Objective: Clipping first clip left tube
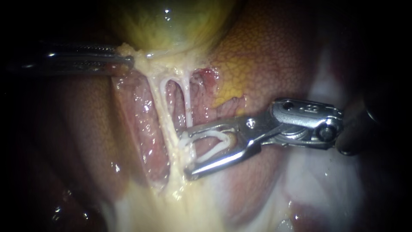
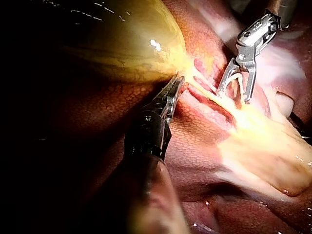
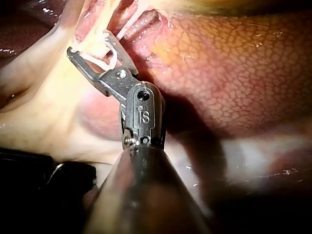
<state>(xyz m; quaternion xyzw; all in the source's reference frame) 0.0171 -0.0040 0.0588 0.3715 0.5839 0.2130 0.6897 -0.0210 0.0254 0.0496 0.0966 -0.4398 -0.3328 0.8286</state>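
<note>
Called for seating clip [image 1: 210, 134], held spread in right tool [image 1: 185, 155], squarely across left tube [image 1: 162, 101], with left tool [image 1: 128, 61] clamped on gallbladder [image 1: 171, 21].

The gallbladder [image 1: 171, 21] is cut off by the edge of the endoscope view, and only its neck end shows; the left instrument [image 1: 126, 60], closed on that neck, has its jaw tips sunk in pale tissue [image 1: 148, 64] and its shaft fades into darkness away from the gallbladder; below the gallbladder the left tube [image 1: 162, 96] and right tube [image 1: 187, 103] pass behind the right instrument [image 1: 184, 154]; which tube lies inside the clip [image 1: 219, 134] held between its jaws cannot be told; both wrist views blur their own shafts.
</note>
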